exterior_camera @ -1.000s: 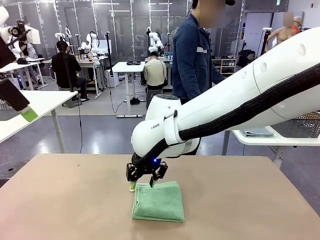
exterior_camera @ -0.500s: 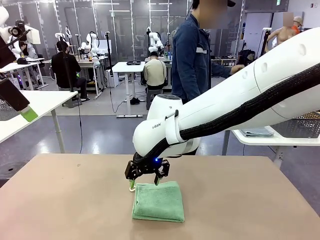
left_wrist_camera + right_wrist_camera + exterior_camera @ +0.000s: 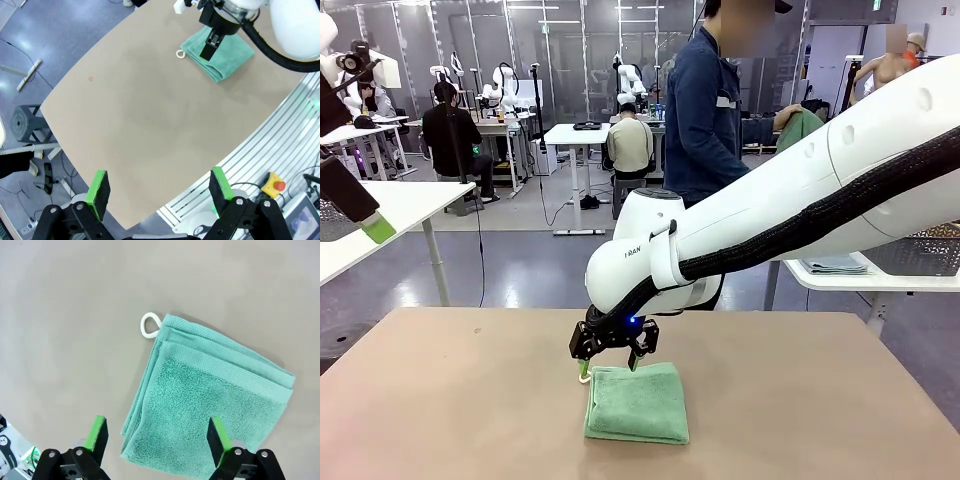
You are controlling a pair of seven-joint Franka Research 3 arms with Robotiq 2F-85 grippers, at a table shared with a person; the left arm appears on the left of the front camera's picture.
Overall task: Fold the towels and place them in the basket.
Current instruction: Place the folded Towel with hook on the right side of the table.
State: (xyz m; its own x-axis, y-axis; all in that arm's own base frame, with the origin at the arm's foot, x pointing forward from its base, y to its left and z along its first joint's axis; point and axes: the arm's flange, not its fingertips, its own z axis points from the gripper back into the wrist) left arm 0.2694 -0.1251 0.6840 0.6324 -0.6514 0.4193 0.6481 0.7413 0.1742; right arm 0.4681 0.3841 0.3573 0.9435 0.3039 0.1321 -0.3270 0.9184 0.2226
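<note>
Right arm (image 3: 800, 205) stretches to the middle, right claw (image 3: 609, 366) pointing down, jaws wide; left claw (image 3: 159, 189) likewise gapes.

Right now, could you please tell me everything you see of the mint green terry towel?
The mint green terry towel lies folded into a flat, layered rectangle on the tan table, a small white loop sticking out at one corner. The open right end effector hangs above its far left corner; they are not touching.
</note>
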